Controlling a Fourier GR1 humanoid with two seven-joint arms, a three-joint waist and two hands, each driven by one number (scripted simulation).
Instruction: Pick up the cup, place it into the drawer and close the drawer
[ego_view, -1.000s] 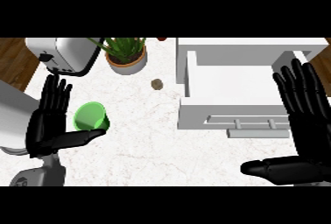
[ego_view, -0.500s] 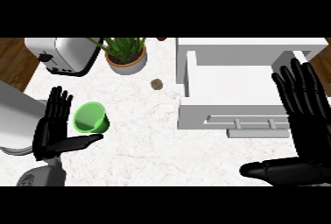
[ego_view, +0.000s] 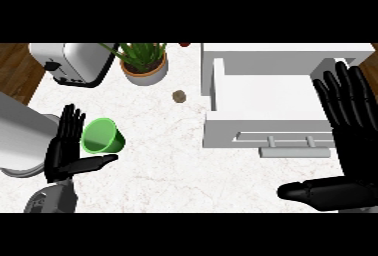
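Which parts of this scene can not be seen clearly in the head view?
- Right hand: covers the open drawer's right side; the inside there is hidden.
- Small brown object on the counter: too small to identify.
- Green cup: whether the left hand touches it cannot be told.
- Toaster: cut by the top edge.

A white marbled surface carries a silver toaster at its far left corner, and just to the right of that stands a potted plant with long green leaves in a grey pot with an orange-brown rim. A small brown round object, too small to identify, lies on the surface a little nearer than the plant and to its right. A strip of brown wooden floor shows beyond the surface's left edge, and a small red thing peeks in at the far edge.
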